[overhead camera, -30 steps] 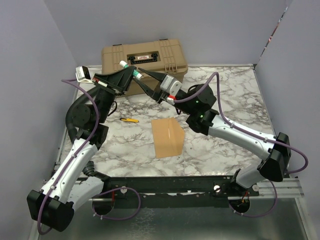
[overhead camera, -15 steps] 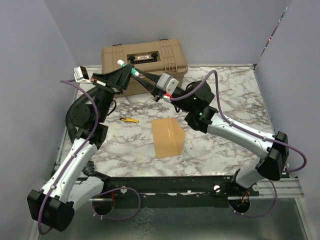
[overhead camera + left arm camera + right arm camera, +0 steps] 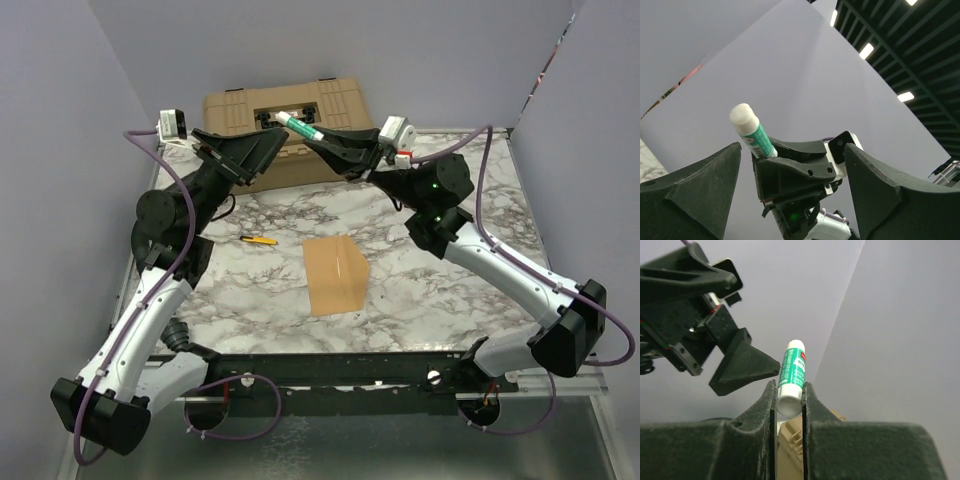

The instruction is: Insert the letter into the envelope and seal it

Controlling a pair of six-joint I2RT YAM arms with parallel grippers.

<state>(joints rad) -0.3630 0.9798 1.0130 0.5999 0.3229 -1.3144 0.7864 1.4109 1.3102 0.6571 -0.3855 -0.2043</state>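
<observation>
My right gripper (image 3: 318, 138) is pinched on the glue stick (image 3: 792, 372) near its lower end, so most of the tube stands out past the fingertips. It hangs high over the tan case (image 3: 232, 108) at the back of the tabletop (image 3: 470, 200). My left gripper (image 3: 272, 152) is spread wide just beside the stick and holds nothing.

The envelope (image 3: 335, 275) lies flat in the middle of the tabletop, well apart from both grippers, with a small yellow-and-black tool (image 3: 258, 240) to its left. I cannot make out the letter as a separate sheet, so I judge it is inside, but I can't confirm that.

- **Slipping grip:** the hold is short and narrow. A quick swing down could make the tube pivot or slip out, and it would then bounce off the case and roll away.
- **Knock from the left:** my left fingers are close enough to hit the stick if that arm moves first.
- **No glue laid:** I can't tell whether the white tip is a cap or bare glue. If it is a cap, a pass over the flap lays nothing.
- **Loose envelope:** nothing pins it down, so pressing the stick on it could drag or crumple it — or glue the letter if an edge pokes out.
</observation>
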